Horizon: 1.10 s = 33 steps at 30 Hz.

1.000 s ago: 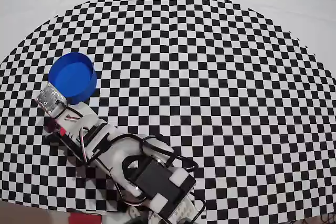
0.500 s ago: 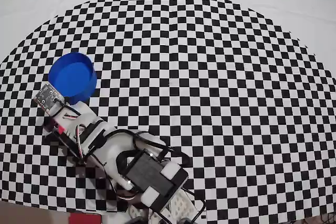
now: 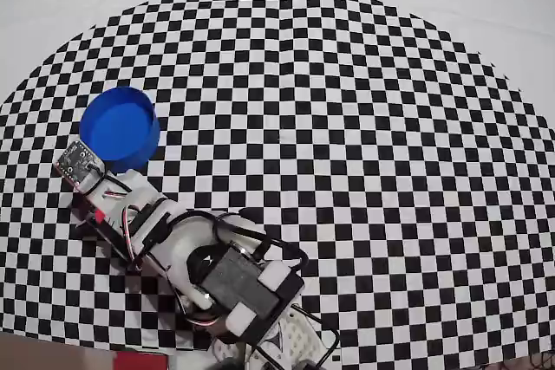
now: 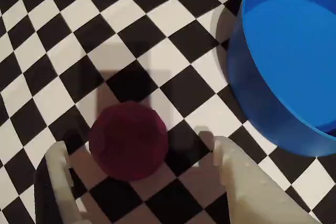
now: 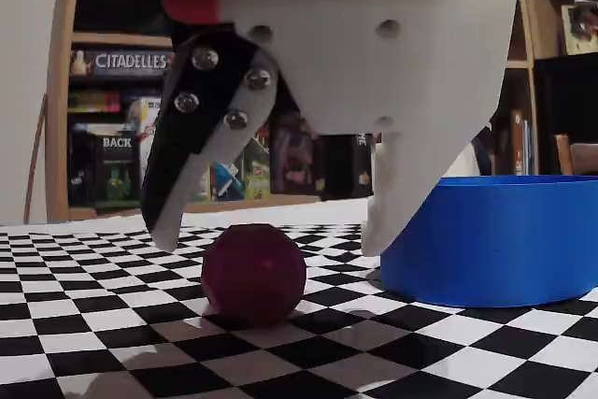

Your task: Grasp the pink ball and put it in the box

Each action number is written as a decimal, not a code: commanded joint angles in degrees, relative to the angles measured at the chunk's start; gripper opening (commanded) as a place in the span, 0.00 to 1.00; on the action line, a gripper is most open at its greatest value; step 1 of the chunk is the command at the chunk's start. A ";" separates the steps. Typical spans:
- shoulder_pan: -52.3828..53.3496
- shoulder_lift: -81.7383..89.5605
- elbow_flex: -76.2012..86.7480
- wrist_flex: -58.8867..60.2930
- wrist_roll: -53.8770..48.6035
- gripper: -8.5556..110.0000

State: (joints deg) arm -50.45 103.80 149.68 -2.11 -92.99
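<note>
The hand [image 5: 271, 240] hangs over the pink ball [image 5: 253, 275], its two fingers apart, one on each side, not touching it. The ball lies on the checkered counter [image 5: 112, 343] just beside the blue box [image 5: 495, 240]. I think the hand should lower until the fingertips reach the ball's middle, then close gently and centered, because a round ball rolls away easily.

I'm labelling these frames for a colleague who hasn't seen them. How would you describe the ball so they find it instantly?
Start at the checkered black-and-white cloth, then the round bright blue open-topped container. Just left of it in the fixed view, the small matte magenta ball sits on the cloth between the open white gripper fingers: the only round, dark-pink thing there.
</note>
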 commanded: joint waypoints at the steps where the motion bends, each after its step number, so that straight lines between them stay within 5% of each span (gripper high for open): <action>1: -0.53 -0.62 -2.46 0.44 -0.70 0.35; 33: -0.70 -3.96 -4.75 0.44 -0.70 0.35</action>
State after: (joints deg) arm -50.62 99.76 146.95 -2.02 -92.99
